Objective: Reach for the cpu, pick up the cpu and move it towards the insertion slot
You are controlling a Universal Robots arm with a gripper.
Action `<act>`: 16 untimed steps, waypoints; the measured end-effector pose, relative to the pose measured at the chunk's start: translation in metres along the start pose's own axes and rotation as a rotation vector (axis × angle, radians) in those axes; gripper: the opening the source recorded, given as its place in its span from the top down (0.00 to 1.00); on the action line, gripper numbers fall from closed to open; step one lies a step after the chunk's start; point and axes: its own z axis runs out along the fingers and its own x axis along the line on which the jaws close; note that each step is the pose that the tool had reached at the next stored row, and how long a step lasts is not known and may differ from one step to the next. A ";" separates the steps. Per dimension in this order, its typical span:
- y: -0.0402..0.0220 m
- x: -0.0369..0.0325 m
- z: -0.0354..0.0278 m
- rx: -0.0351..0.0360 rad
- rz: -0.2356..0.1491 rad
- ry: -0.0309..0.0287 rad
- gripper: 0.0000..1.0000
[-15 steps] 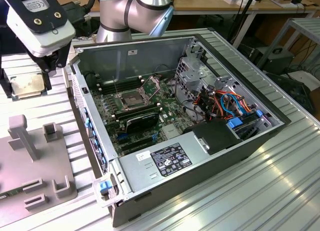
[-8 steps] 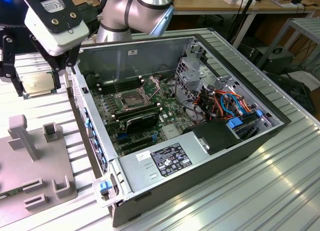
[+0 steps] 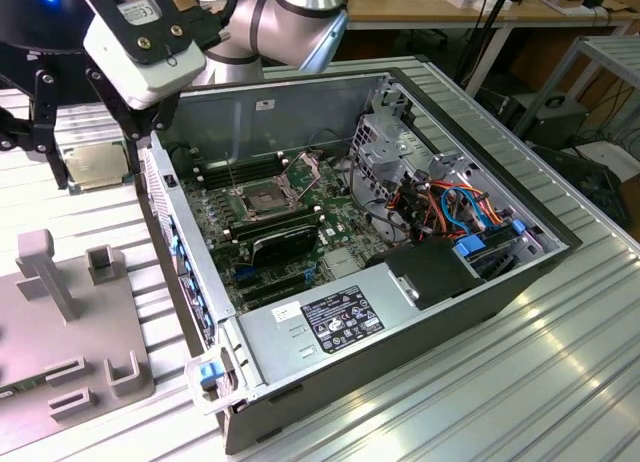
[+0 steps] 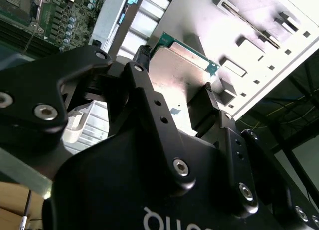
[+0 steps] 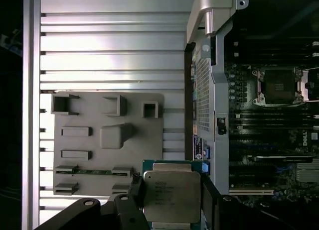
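The cpu [image 3: 95,166] is a thin square chip with a pale silver face and a green edge. My gripper [image 3: 90,164] is shut on it, with one black finger on each of two opposite edges. Both wrist views show the cpu [image 5: 172,195] [image 4: 185,60] held between the fingers [image 5: 136,196], above the ribbed table just outside the open computer case. The insertion slot [image 3: 262,195] is a square socket with a silver frame and raised bracket on the green motherboard inside the case, toward the exterior view's right of the gripper. The first wrist view also has the insertion slot [image 5: 279,85].
A grey fixture plate [image 3: 60,322] [image 5: 107,140] with raised blocks lies on the table at the exterior view's left. The case side wall [image 3: 172,232] stands between gripper and motherboard. Inside are a black finned block [image 3: 285,244], a power supply [image 3: 330,317], a drive cage [image 3: 390,142] and coloured cables [image 3: 455,202].
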 end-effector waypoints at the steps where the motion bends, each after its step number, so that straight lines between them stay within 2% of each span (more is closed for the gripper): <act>1: 0.0000 -0.0017 0.0000 0.0001 0.000 0.0000 0.45; 11: 0.0000 -0.0209 0.0006 0.0001 0.000 0.0001 0.45; 16: -0.0001 -0.0357 0.0011 0.0001 0.000 0.0000 0.45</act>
